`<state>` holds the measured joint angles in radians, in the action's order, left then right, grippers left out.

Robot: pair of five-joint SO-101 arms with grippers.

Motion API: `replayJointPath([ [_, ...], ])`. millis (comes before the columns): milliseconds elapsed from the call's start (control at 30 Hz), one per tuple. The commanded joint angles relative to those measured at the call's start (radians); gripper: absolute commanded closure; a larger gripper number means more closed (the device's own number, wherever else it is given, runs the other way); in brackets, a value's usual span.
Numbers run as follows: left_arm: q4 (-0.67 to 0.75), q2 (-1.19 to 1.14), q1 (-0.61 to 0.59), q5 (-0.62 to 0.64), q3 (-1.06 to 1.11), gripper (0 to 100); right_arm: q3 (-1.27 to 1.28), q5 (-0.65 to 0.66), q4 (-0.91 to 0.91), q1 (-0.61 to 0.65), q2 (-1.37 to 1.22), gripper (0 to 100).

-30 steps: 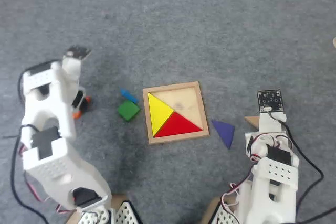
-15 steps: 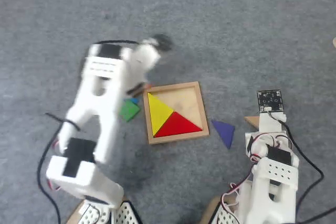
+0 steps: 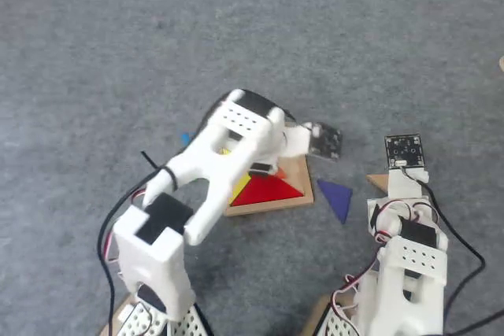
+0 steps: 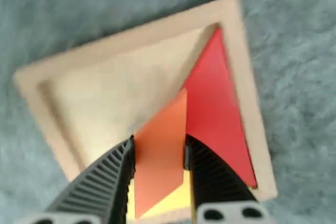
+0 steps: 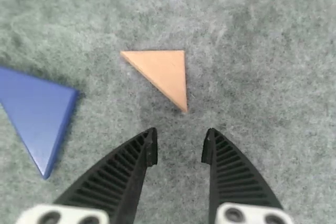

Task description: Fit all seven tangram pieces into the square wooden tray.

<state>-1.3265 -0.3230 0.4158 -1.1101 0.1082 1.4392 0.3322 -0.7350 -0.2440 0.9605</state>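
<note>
A second ago the left arm (image 3: 236, 131) stood over at the 9 o'clock side of the grey mat (image 3: 118, 53). Half a second ago it was sweeping across the green square, and it now reaches over the tray (image 3: 272, 206), covering the tray's 12 o'clock half in the high view. The right arm (image 3: 405, 194) has not moved, and the loose pieces lie where they were.

The left gripper (image 4: 159, 142) is clamped on an orange piece (image 4: 160, 161), a flat slab with slanted ends held between the two black fingers just above the tray's floor. The tray (image 4: 131, 30) is a shallow square of pale wood near the middle of the mat. A red triangle (image 3: 268, 186) fills its 6 o'clock side and a yellow triangle (image 3: 236, 185) its 9 o'clock side. In the left wrist view the rest of the floor is bare wood.

A blue triangle (image 3: 337, 198) lies on the mat just at 3 o'clock of the tray, and a tan triangle (image 5: 160, 74) lies a little farther out the same way. A sliver of a light-blue piece (image 3: 184, 138) shows at 10 o'clock of the tray.

The right gripper (image 5: 179, 132) hangs over the mat near the tan triangle, its fingers apart and empty.
</note>
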Motion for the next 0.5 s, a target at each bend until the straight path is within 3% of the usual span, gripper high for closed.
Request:
replayJointPath([
  [0,0.054,-0.009,0.061,-0.068,-0.036,99,-0.006,0.002,0.022,0.007,0.025,84.4],
  [233,0.272,-0.094,0.083,-0.069,-0.036,99,-0.006,0.002,0.019,0.007,0.025,84.4],
  [467,0.221,-0.118,0.075,-0.126,-0.042,94,-0.006,0.002,0.022,0.007,0.025,84.4],
])
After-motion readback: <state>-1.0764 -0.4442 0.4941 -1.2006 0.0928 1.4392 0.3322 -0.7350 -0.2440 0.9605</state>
